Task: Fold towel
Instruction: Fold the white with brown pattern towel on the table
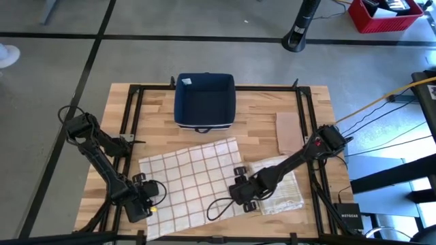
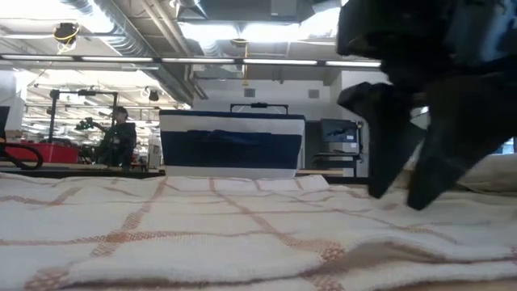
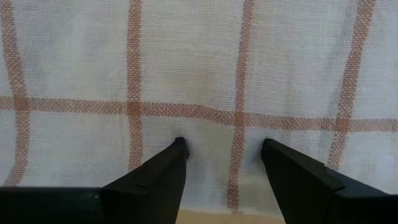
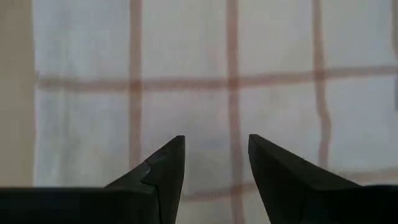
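Left tool (image 1: pixel 153 197) sits at the near left edge of the checked towel (image 1: pixel 194 180), seen from above, its fingers spread; right tool (image 1: pixel 240 190) is down at the towel's near right edge, fingers apart too. That towel lies flat and slightly skewed on the wooden surface (image 1: pixel 313 116), nothing folded yet. Behind it stands a dark blue bin (image 1: pixel 204 102), a brown cloth (image 1: pixel 289 131) lies off to the right, and a second, rumpled pale towel (image 1: pixel 283 190) sits under the right arm.

Down at table height, the towel (image 2: pixel 202 226) fills the foreground with its reddish grid, and the right tool (image 2: pixel 404 194) looms at the right, fingers open with tips down at the cloth. The blue bin (image 2: pixel 233 145) stands beyond, and a person (image 2: pixel 119 137) shows far off in the room.

Over to the left wrist: both dark fingers (image 3: pixel 155 177) stand wide apart over the weave, tips right at the towel (image 3: pixel 186 62), nothing clamped between them.

Right wrist now: fingers (image 4: pixel 158 171) parted, hovering over the towel (image 4: pixel 186 93) near its edge, where a strip of bare surface (image 4: pixel 15 93) shows alongside.
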{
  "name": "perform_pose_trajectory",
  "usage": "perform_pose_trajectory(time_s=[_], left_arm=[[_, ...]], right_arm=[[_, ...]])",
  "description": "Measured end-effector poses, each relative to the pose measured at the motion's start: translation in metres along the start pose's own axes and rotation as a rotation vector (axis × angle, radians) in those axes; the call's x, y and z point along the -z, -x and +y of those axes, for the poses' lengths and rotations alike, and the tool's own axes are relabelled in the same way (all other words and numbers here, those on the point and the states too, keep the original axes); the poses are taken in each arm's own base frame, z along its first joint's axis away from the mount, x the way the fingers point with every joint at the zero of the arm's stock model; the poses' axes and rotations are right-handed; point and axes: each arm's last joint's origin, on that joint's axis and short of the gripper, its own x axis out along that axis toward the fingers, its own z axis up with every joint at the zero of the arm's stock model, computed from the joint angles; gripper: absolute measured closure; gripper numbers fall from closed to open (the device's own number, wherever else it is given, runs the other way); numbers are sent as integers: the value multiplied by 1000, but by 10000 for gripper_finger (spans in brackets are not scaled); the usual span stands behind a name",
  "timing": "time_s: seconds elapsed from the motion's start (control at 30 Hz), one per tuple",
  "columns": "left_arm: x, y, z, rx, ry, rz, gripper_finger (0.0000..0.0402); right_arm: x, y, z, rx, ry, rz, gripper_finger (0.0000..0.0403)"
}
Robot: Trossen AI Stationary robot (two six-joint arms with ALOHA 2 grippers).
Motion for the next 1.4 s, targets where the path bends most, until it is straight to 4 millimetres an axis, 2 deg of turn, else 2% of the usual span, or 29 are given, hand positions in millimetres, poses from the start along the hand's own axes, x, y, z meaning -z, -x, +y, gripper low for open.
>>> perform_pose_trajectory(time_s=[0.1, 0.23, 0.33, 0.4, 0.57, 0.77, 0.9, 1.03, 1.2, 1.4], left_arm=[[0, 0, 0, 0, 12, 1, 199], [0, 0, 0, 2, 24, 2, 194], [0, 0, -1, 8, 25, 1, 193], [0, 0, -1, 13, 28, 2, 192], [0, 0, -2, 25, 33, -2, 192], [0, -1, -3, 27, 40, -2, 192], [1, -1, -3, 25, 18, -1, 192], [3, -1, -2, 18, -23, 9, 192], [4, 0, 0, 2, -76, 20, 192], [0, 0, 12, -116, -147, 59, 192]], right_arm=[[-6, 1, -2, 0, 7, -35, 223], [-8, 23, -13, 28, 23, 63, 219], [-8, 39, -27, 38, -15, 112, 197], [-8, 42, -36, 12, -14, 119, 179], [0, 32, -57, 1, 11, 142, 154], [18, 14, -73, 13, -22, 164, 173], [18, 10, -71, 8, 8, 116, 191], [26, 4, -70, 6, 27, 120, 198], [32, 3, -70, 1, -120, 158, 199], [32, 4, -54, -43, -337, 155, 199]])
